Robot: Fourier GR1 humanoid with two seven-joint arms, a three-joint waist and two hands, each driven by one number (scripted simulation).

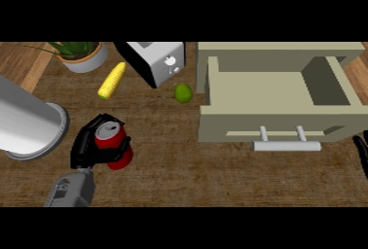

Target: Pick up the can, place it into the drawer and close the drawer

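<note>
Two hands show over the wooden bench (215,180), and only one is busy. Nearest, at the lower left, the left hand (87,151) comes up on its grey forearm and has its black fingers curled round the red can (109,141), thumb on one side and fingers on the other. The can's silver top faces up and its red body shows below the fingers; whether its base touches the bench I cannot tell. At the far right edge only a dark sliver of the right hand (360,153) shows, too little to say how its fingers stand.

Just left of the can stands a big pale grey cylinder (28,126), upright on a wide round base. Right of the can, well apart across bare wood, the beige drawer (277,129) stands pulled open, its grey handle (286,145) facing the near side and its inside showing only its pale floor.

Farther back, a green lime (183,93) sits just beside the drawer's left wall, between the can and the drawer's back corner. A yellow corn cob (112,80) lies slanted behind the can. Beyond it are a silver toaster (155,61) and a potted plant (81,54) at the far left.
</note>
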